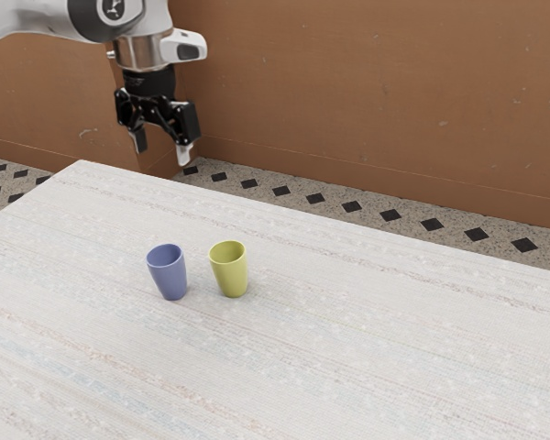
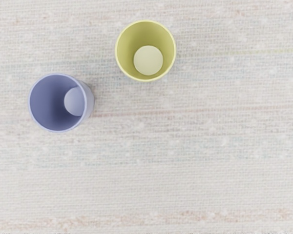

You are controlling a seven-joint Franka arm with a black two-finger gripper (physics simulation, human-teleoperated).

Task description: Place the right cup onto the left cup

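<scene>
My black gripper (image 1: 163, 155) hangs high over the table's far-left part in the exterior view, open, its two fingers well apart with nothing between them. Lower down, a blue cup (image 1: 170, 274) stands upright on the table, mouth up. Just to its right in the exterior view is an upright yellow-green cup (image 1: 231, 271), with a narrow gap between the two. From above, the wrist view looks into the blue cup (image 2: 53, 104) and the yellow-green cup (image 2: 148, 59); both interiors hold nothing visible.
The pale, streaked table (image 1: 376, 348) extends around both cups, its far edge running beneath my raised hand. Behind it are a brown wall (image 1: 367, 92) and a floor with dark diamond tiles (image 1: 351, 207).
</scene>
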